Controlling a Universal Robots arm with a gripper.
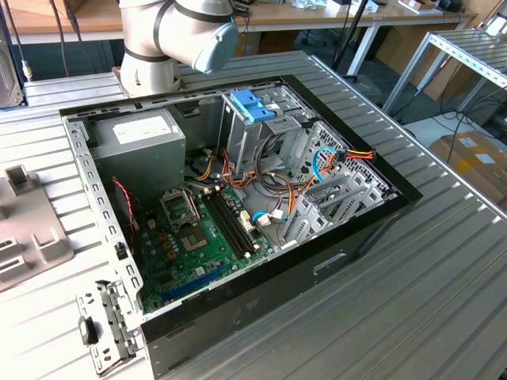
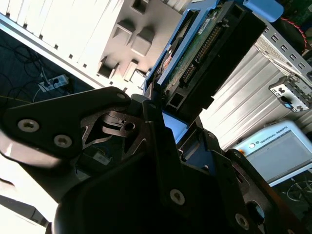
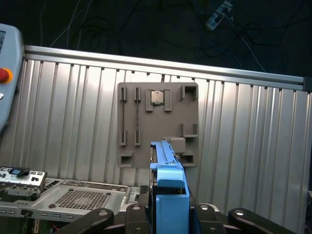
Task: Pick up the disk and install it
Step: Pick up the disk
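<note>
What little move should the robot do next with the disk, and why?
Probably carry the disk toward the open case. The gripper is shut on it and holds it in the air, and it is not yet in the case.

black linkage (image 2: 112, 122) hides the end of the disk (image 2: 204, 53) nearest the gripper (image 2: 168, 109) in the second wrist view. the second wrist view's edge cuts its far end.

arm (image 1: 162, 36): grey jointed tube with a pale blue end cap, exterior view.
claw (image 3: 170, 217): black, linked plates bolted together; in both wrist views, also at (image 2: 168, 124).
fingers (image 3: 139, 219): drawn in, one on each side.
hold: disk (image 3: 169, 183) clamped edge-on between them, jutting ahead of the claw.
</note>
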